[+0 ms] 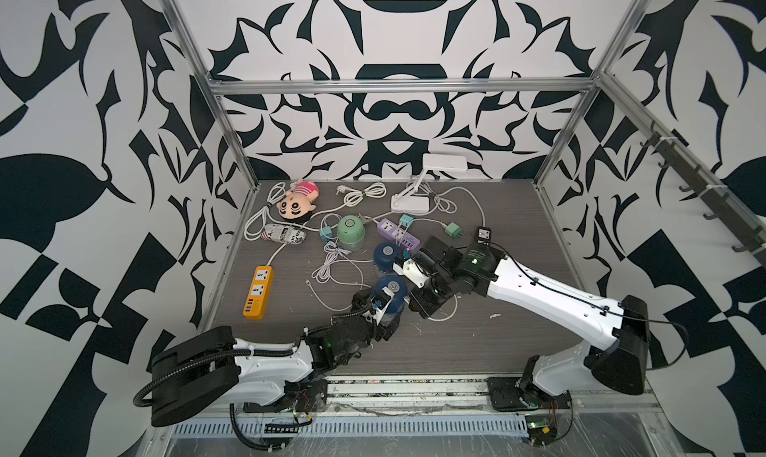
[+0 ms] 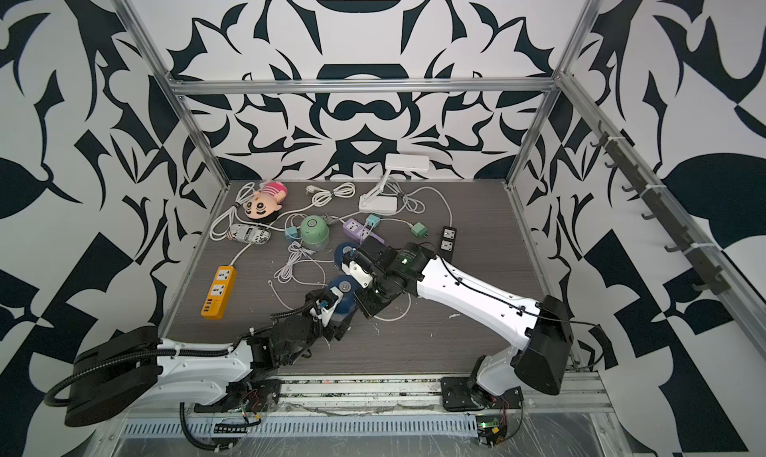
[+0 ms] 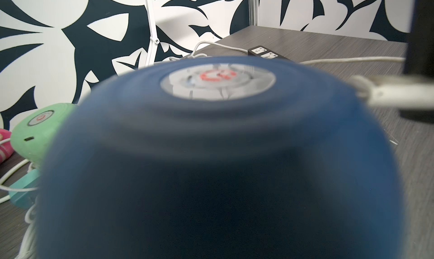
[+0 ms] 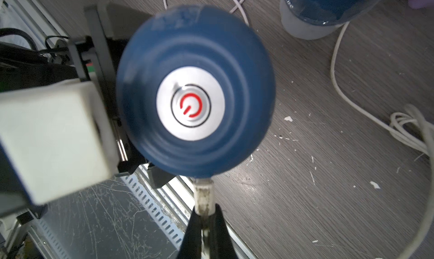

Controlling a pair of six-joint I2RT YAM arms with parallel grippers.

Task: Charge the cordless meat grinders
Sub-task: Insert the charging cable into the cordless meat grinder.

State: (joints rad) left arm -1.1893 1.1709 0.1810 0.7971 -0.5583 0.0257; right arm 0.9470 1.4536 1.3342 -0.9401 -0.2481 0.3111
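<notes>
- The near blue grinder [image 1: 393,288] is about mid-table, a little toward the front edge. It is lifted off the table.
- The white plug [image 4: 203,194] touches the lower rim of this grinder's dome. The pictures do not show whether it has entered the socket, so I judge this grinder to be at the plugging-in step, not surely charging.
- The left tool [image 1: 383,308] has its jaws spread wide around the grinder's body from the front-edge side and appears to grip it.
- The right tool [image 4: 204,219] is pinched tight on the plug, reaching in from the right-edge side.
- The second blue grinder [image 1: 384,255] stands just behind, toward the back edge, beside the purple power strip [image 1: 398,233]. A white cable [image 4: 334,65] runs up to its base, but whether it is connected is unclear.
- The green grinder [image 1: 350,229] stands further back and to the left. Its socket [image 3: 29,138] shows empty, so it is left to do.
- The orange power strip [image 1: 259,287] lies near the left edge, well apart.
</notes>
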